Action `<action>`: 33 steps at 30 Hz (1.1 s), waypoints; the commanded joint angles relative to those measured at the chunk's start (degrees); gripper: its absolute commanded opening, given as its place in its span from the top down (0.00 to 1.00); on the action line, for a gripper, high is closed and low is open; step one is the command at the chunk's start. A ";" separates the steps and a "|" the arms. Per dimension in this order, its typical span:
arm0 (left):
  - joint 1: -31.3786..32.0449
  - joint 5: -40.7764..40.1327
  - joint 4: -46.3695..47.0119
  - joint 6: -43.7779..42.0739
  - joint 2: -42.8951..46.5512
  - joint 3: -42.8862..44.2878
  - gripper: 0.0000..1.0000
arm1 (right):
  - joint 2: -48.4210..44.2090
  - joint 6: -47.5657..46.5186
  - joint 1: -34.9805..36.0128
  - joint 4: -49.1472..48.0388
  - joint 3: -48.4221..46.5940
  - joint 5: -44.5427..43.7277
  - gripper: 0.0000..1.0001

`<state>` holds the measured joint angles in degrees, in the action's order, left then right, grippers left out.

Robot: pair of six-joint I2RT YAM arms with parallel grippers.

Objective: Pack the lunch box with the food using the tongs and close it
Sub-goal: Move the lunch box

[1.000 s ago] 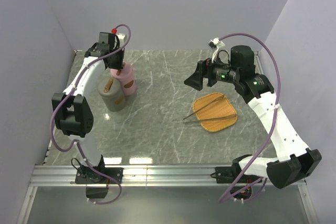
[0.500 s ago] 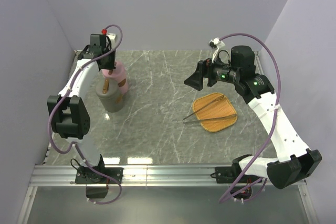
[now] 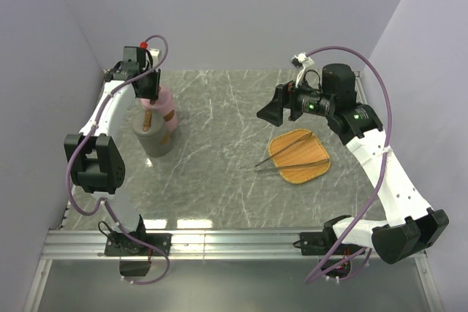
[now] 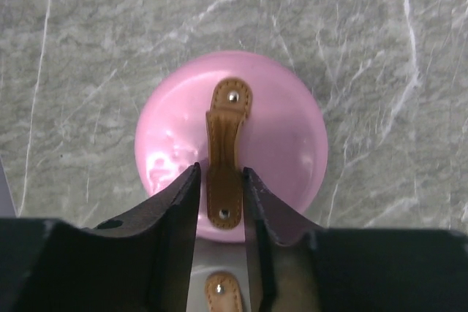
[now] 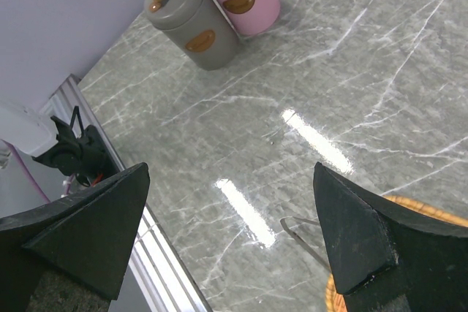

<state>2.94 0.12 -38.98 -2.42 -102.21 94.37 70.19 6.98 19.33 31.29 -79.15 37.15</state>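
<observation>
At the table's far left corner my left gripper (image 4: pixel 221 174) hung straight over the pink container (image 4: pixel 285 144), its fingers parted just a little and set astride the tan strap (image 4: pixel 227 129) on the lid, close on both sides without squeezing it. The grey container (image 3: pixel 155 140) stood touching the pink one on its near side. Toward the right edge the tongs (image 3: pixel 292 153) lay across the orange tray (image 3: pixel 311 169), tips poking off its left rim. My right gripper (image 5: pixel 231 180) hovered above, spread wide and empty.
</observation>
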 commanded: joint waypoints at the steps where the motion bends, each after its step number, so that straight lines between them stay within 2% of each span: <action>1: -0.57 -0.56 -6.20 -1.62 0.17 4.32 0.64 | -1.64 0.14 -0.44 -1.67 -0.47 0.91 0.00; 3: -0.57 0.41 -6.19 -1.71 0.35 6.70 0.59 | -1.46 0.05 -0.44 -1.50 -0.91 0.74 0.00; 5: -0.57 2.24 -6.72 -1.54 0.35 9.50 0.58 | -1.38 -0.21 -0.44 -1.23 -1.26 0.56 0.00; 6: -0.57 3.04 -6.72 -1.45 0.44 10.39 0.50 | -1.38 -0.22 -0.44 -1.14 -1.35 0.56 0.00; 8: -0.57 6.10 -5.94 -1.28 1.66 12.06 0.47 | -1.46 -0.30 -0.44 -1.06 -1.61 0.56 0.00; 9: -0.57 7.08 -5.06 -1.02 2.45 11.98 0.37 | -1.38 -0.30 -0.52 -0.97 -1.70 0.39 0.00; 10: -0.57 8.39 -4.36 -0.84 3.24 11.72 0.34 | -1.38 -0.83 -0.52 -0.79 -1.79 0.12 0.00; 12: -0.57 13.66 -2.42 -0.75 6.14 11.10 0.01 | -1.46 -1.79 -0.52 -0.35 -2.32 -1.54 0.00; 15: -0.57 19.55 1.18 0.56 10.80 8.30 0.00 | -1.55 -2.32 -0.79 0.44 -2.67 -3.21 0.00; 21: -0.48 23.34 1.98 1.98 16.34 4.96 0.00 | -2.43 -2.76 -2.02 1.05 -1.53 -6.56 0.00; 26: -0.57 23.96 4.53 3.56 24.07 -5.58 0.01 | -4.18 -3.82 -4.91 2.90 2.51 -8.14 0.00; 30: -0.57 24.84 7.16 -0.13 30.13 -16.81 0.01 | -7.35 -5.13 -7.03 3.25 7.60 -9.28 0.00; 33: -0.48 25.28 7.08 -0.14 32.51 -20.44 0.01 | -9.19 -5.84 -7.03 2.47 12.61 -11.39 0.00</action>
<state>2.44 23.18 -34.52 -1.10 -72.31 76.16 63.16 3.03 12.47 34.30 -69.30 28.23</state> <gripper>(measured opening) 0.994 0.996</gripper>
